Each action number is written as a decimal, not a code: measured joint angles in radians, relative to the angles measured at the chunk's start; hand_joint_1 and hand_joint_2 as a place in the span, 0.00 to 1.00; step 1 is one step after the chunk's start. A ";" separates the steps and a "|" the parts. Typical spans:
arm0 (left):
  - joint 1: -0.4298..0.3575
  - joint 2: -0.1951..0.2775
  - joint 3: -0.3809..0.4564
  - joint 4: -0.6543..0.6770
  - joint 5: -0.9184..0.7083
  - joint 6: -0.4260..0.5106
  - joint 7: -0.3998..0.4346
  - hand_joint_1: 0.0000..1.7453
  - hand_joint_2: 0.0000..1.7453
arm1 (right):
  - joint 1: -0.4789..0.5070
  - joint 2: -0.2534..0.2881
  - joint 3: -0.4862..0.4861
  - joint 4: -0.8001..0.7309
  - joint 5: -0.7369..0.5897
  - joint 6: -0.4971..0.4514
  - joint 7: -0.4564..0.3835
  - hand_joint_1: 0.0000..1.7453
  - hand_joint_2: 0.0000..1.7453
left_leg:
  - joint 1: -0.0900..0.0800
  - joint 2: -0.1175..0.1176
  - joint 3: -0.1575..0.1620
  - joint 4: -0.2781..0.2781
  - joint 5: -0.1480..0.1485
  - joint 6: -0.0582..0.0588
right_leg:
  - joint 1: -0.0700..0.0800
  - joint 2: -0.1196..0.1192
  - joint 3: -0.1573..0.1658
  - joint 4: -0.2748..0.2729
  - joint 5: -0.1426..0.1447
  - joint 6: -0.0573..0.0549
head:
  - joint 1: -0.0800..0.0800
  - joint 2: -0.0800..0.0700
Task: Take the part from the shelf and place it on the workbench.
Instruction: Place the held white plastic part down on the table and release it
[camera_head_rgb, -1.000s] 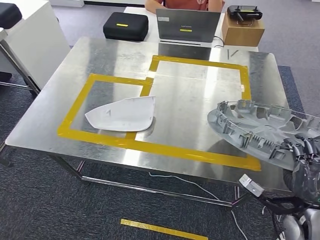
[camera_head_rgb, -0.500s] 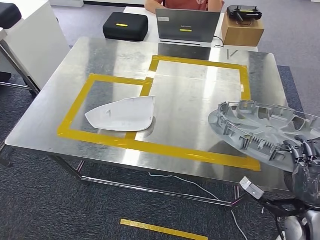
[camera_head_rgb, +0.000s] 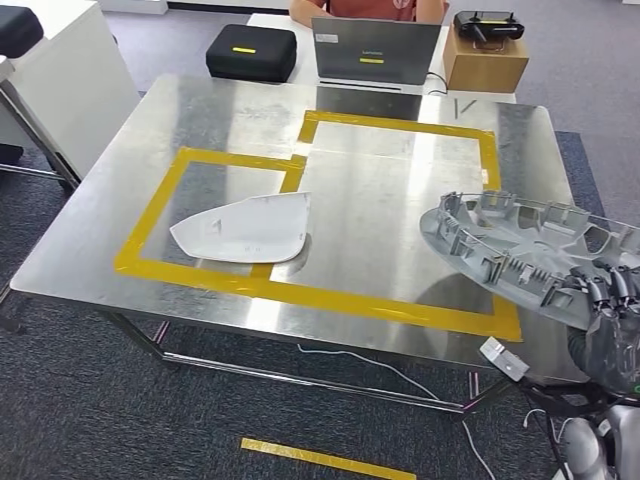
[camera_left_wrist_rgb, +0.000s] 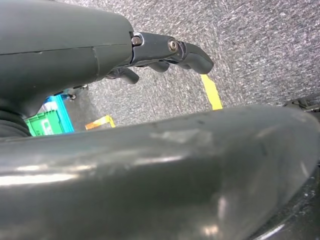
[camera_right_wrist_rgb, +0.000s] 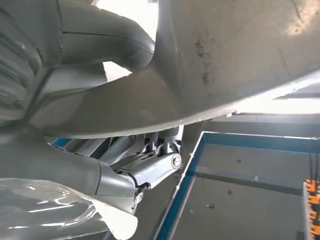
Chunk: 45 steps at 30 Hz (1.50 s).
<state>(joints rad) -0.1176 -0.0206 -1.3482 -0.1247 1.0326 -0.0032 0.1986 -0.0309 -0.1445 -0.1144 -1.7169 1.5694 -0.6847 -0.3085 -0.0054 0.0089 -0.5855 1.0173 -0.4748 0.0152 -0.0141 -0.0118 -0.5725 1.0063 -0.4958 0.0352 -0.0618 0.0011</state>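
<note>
Over the right front corner of the steel workbench (camera_head_rgb: 113, 215), we are holding a large grey plastic part (camera_head_rgb: 521, 250) with our right hand (camera_head_rgb: 611, 330), the dark fingers (camera_head_rgb: 604, 290) curling over its near edge and gripping it. That part is sitting tilted in the air, its ribbed inner side facing up, its far end hanging above the tabletop and over the right end of the yellow tape outline (camera_head_rgb: 392, 305); we cannot tell whether any of it is touching the metal. From the right wrist camera we are seeing the part's smooth grey underside (camera_right_wrist_rgb: 241, 55) spreading across the view, with our right hand's thumb (camera_right_wrist_rgb: 105, 40) pressing against it and the fingers (camera_right_wrist_rgb: 154, 170) reaching beneath. A white curved panel (camera_head_rgb: 245, 228) is lying flat on the workbench, well apart from the grey part, resting across the tape line between the two marked boxes. Our left hand (camera_left_wrist_rgb: 166, 52) is hanging above grey carpet, its fingers holding nothing and lying close together, only slightly bent. Beyond the workbench, a laptop (camera_head_rgb: 375, 52), a black case (camera_head_rgb: 251, 52) and a cardboard box (camera_head_rgb: 484, 62) are standing on a white table, and a person in a red top (camera_head_rgb: 370, 8) is sitting behind the laptop.
</note>
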 joint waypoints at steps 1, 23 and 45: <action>0.000 0.000 -0.001 0.000 0.001 0.000 0.000 0.00 0.00 | -0.004 -0.009 0.010 0.005 0.000 0.000 0.019 1.00 1.00 | 0.000 0.000 0.000 0.000 0.000 0.000 | 0.000 0.000 0.000 0.000 0.000 0.000 | 0.000 0.000; -0.005 0.001 -0.033 0.000 0.024 0.023 -0.004 0.00 0.25 | -0.083 -0.275 0.281 0.093 0.001 -0.001 0.349 0.00 0.00 | 0.000 0.000 0.000 0.000 0.000 0.000 | 0.000 0.000 0.000 0.000 0.000 0.000 | 0.000 0.000; -0.005 0.004 -0.045 0.000 0.045 0.023 -0.013 0.00 0.00 | -0.219 -0.409 0.584 0.176 0.002 -0.001 0.754 0.00 0.00 | 0.000 0.001 0.000 0.000 0.000 0.000 | 0.000 0.001 0.000 0.000 0.001 0.000 | 0.000 0.000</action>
<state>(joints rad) -0.1230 -0.0169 -1.3932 -0.1247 1.0774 0.0202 0.1852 -0.2503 -0.5537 0.4697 -1.5405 1.5717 -0.6854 0.4453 -0.0055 0.0094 -0.5857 1.0175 -0.4748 0.0153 -0.0143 -0.0107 -0.5726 1.0063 -0.4951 0.0353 -0.0616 0.0011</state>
